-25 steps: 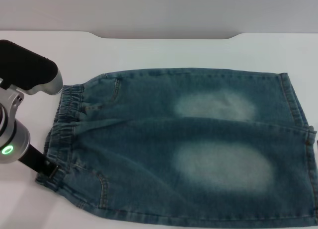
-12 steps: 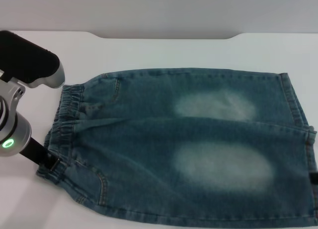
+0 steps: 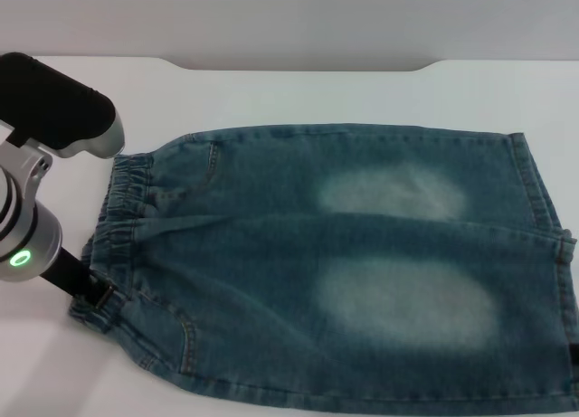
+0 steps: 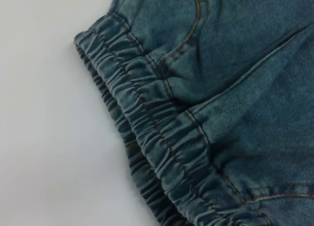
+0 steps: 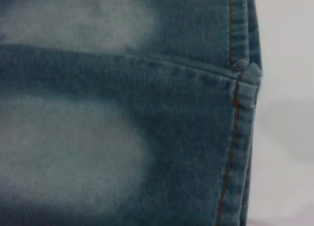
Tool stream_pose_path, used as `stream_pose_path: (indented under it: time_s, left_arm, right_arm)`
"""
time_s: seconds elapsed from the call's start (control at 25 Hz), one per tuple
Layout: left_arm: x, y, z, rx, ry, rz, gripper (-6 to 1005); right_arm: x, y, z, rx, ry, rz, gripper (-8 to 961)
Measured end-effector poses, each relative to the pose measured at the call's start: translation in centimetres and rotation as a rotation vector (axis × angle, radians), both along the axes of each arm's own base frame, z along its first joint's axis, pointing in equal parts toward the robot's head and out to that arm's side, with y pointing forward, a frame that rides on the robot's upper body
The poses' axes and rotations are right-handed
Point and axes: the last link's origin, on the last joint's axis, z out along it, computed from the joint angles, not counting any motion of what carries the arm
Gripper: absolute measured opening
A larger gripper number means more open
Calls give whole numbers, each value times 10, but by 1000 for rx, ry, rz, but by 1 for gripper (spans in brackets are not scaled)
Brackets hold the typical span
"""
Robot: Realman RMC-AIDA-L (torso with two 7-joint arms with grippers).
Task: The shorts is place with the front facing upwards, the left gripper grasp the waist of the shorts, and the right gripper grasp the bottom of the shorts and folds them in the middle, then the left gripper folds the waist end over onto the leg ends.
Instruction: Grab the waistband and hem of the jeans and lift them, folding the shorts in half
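Note:
Blue denim shorts [image 3: 362, 263] lie flat and front up on the white table [image 3: 298, 96]. Their elastic waist [image 3: 122, 209] is at the left and the leg ends [image 3: 543, 191] are at the right. My left gripper [image 3: 98, 299] reaches down to the near corner of the waist and grips the fabric there. The left wrist view shows the gathered waistband [image 4: 162, 138] close up. A dark sliver of my right gripper [image 3: 574, 358] shows at the frame's right edge beside the near leg hem. The stitched hem [image 5: 240, 138] shows toward the right of the right wrist view.
White tabletop surrounds the shorts on the far side and the left. The table's far edge has a shallow recess [image 3: 308, 66] against a grey wall. The left arm's black and silver body [image 3: 36, 164] stands over the table's left part.
My left arm has shifted slightly to the right and its fingers have closed on the near waist corner. The dark sliver of the right gripper has moved nearer along the right edge.

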Motion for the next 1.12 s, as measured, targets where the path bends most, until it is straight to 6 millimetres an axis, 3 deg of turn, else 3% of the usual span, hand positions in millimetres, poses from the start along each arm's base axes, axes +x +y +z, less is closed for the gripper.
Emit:
stream_pose_path:
  time_s: [0.36, 1.12]
  left_arm:
    - [1, 2, -1, -5, 3, -3, 38]
    - [4, 7, -4, -13, 9, -9, 40]
  right_arm:
    - [6, -4, -9, -27, 6, -22, 603]
    - [7, -6, -25, -89, 33, 3, 481]
